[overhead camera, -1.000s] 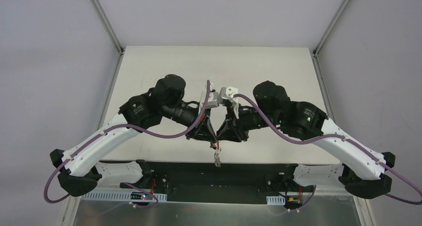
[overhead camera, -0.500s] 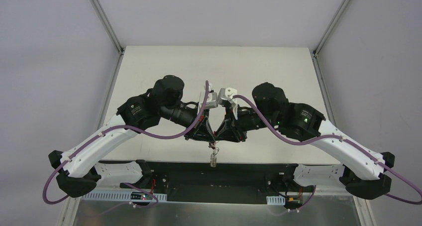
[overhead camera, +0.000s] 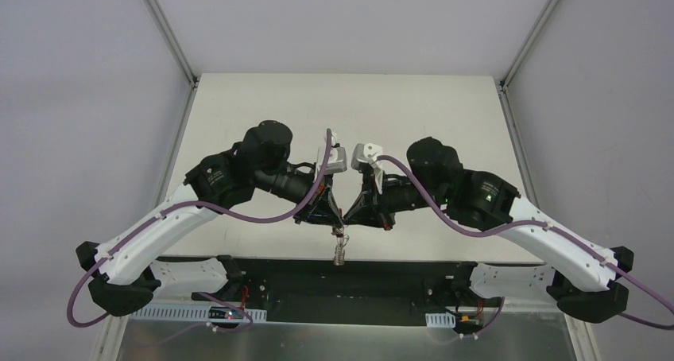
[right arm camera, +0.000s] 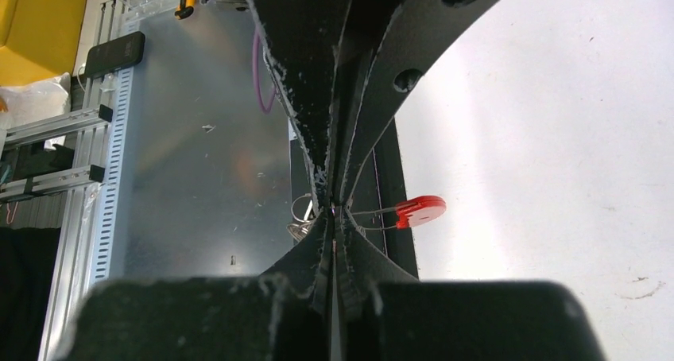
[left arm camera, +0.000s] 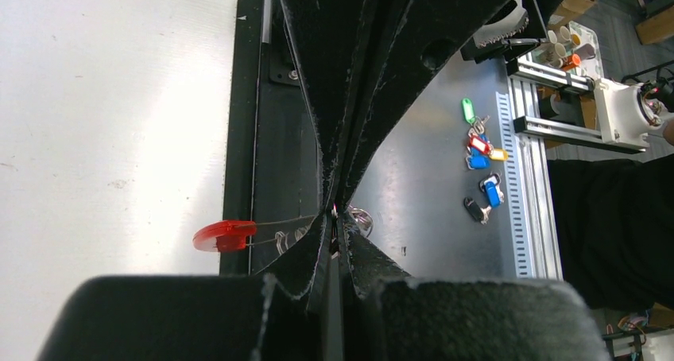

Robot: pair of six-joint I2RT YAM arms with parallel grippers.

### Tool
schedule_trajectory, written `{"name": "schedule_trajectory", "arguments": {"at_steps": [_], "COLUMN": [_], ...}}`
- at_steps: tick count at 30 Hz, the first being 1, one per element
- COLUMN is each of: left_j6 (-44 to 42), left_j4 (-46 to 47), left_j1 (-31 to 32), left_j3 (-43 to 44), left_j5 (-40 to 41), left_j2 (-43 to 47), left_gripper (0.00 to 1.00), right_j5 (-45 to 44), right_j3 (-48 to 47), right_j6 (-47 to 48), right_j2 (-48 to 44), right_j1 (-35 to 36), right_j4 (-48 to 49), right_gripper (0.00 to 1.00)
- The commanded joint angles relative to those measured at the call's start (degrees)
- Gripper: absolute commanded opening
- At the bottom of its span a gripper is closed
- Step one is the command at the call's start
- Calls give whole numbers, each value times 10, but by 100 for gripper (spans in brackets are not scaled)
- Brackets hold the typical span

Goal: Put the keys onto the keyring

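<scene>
My left gripper and right gripper meet tip to tip above the table's near edge, both shut. Between the tips they pinch the keyring's thin wire. Its red curved piece sticks out on the table side, and shows in the right wrist view too. A small silver bunch of rings hangs under the tips; it also shows in the left wrist view and the right wrist view. I cannot pick out single keys in the bunch. A black tag shows on the lower metal shelf.
The white table stretches behind the grippers. Its black front frame lies right under the tips. Beyond it, on a lower metal shelf, lie several coloured key tags. A dark flat device sits on that shelf.
Both grippers, still pinched together, have barely moved. The hanging silver bunch is in about the same place. The right wrist has turned a little.
</scene>
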State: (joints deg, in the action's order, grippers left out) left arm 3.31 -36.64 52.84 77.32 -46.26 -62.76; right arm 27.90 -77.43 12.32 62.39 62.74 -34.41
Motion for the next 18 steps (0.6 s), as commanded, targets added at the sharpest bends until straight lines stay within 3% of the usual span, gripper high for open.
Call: {"name": "schedule_trajectory", "arguments": {"at_steps": [1, 3, 8, 14, 18], "left_j6": [0, 0, 11, 60, 84], "left_j4": [65, 74, 128, 305, 391], "left_j1": [2, 3, 3, 3, 3], "left_j3": [13, 7, -15, -120, -167], "left_j5": [-14, -14, 0, 56, 76], "left_j2": [17, 24, 69, 169, 197], "left_gripper": [0, 0, 25, 37, 39], "right_j5": [-2, -13, -62, -97, -96], "right_j3": [43, 57, 79, 110, 158], "right_j6": [-15, -18, -23, -17, -10], "right_j2": [-39, -58, -98, -151, -195], "right_j1": [4, 7, 23, 36, 40], "right_j4": [91, 117, 150, 207, 306], "right_gripper": [0, 0, 0, 0, 0]}}
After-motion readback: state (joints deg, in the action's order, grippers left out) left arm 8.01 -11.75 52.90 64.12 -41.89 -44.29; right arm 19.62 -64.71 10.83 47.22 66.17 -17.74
